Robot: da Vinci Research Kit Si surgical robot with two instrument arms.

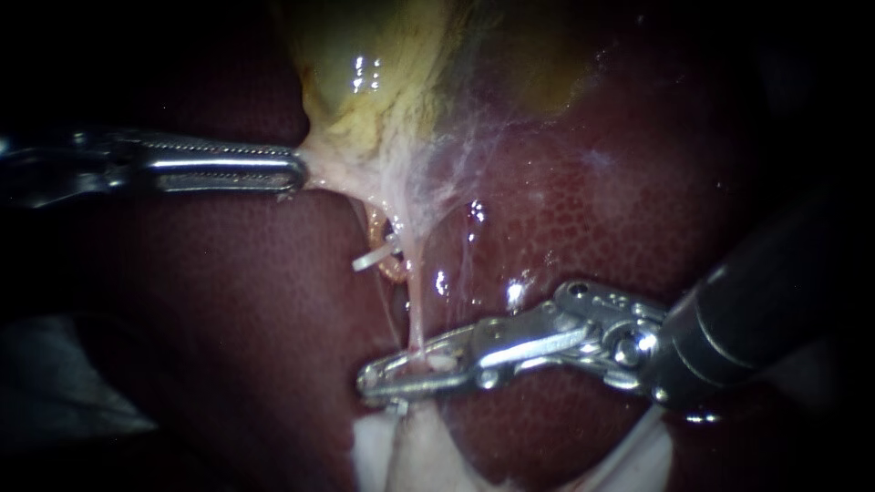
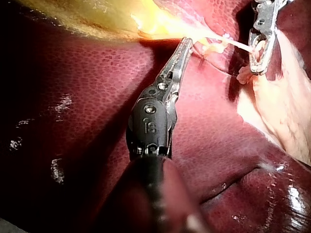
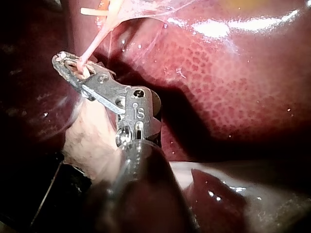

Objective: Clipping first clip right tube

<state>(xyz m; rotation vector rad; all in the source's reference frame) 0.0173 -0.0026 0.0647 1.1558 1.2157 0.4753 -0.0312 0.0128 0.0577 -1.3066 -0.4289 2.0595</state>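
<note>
The right tube (image 1: 415, 310) is a thin pink strand running down from the yellow gallbladder (image 1: 365, 82). My right instrument (image 1: 369, 381) comes in from the right, and its jaws are shut on this tube low down, with a pale clip seated between them. The right wrist view shows the tube (image 3: 97, 43) passing into the jaws of that instrument (image 3: 60, 60). To the left, a looped left tube carries a white clip (image 1: 372, 261). My left instrument (image 1: 296, 173) is shut on the gallbladder's pale neck tissue and holds it taut; the left wrist view shows the same grip (image 2: 187, 41).
Dark red liver (image 1: 583, 219) lies all around and under both instruments. Thin whitish webbing (image 1: 474, 155) spreads from the gallbladder over the liver. Pale tissue (image 1: 419, 456) sits just below the right instrument's jaws, also seen in the right wrist view (image 3: 92, 136).
</note>
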